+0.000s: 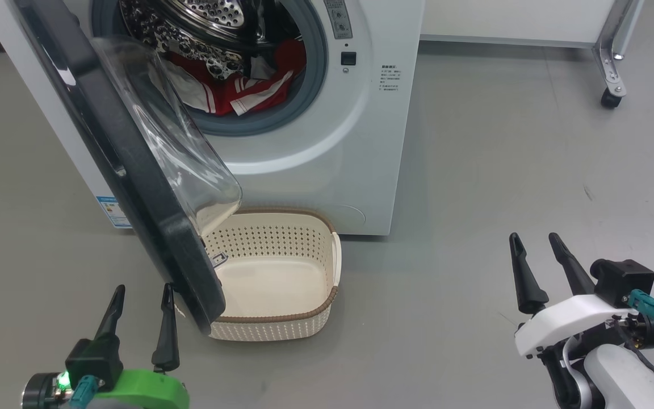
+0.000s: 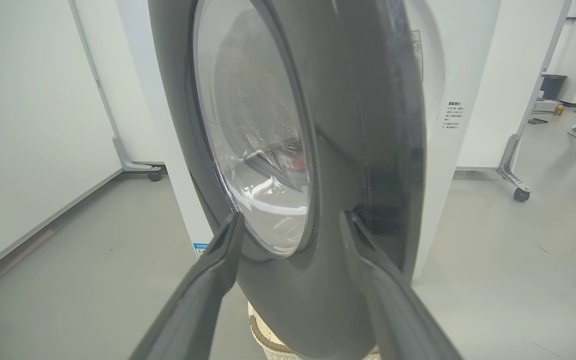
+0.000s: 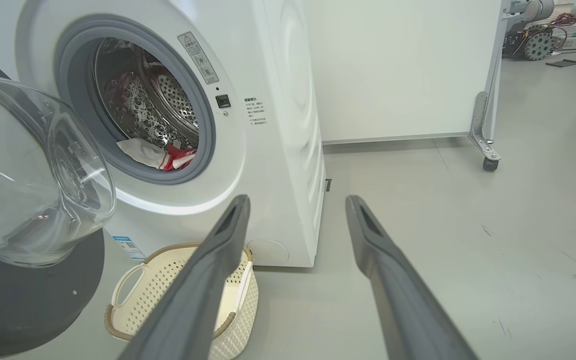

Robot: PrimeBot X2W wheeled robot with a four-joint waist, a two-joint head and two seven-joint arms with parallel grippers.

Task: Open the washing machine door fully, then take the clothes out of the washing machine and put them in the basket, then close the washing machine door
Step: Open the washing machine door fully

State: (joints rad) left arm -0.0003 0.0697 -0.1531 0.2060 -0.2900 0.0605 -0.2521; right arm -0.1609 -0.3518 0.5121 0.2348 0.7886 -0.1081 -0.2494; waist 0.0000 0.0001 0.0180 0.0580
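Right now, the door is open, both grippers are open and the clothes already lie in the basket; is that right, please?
Not quite: the head view shows the clothes in the washer and the basket empty; the rest stands.

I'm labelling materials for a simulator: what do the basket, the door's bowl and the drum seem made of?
The basket: likely moulded plastic, matte cream, perforated walls, brown woven-look rim. The door's bowl: clear glass or plastic; glossy reflections. The drum: probably polished steel; mirror-like, punched holes.
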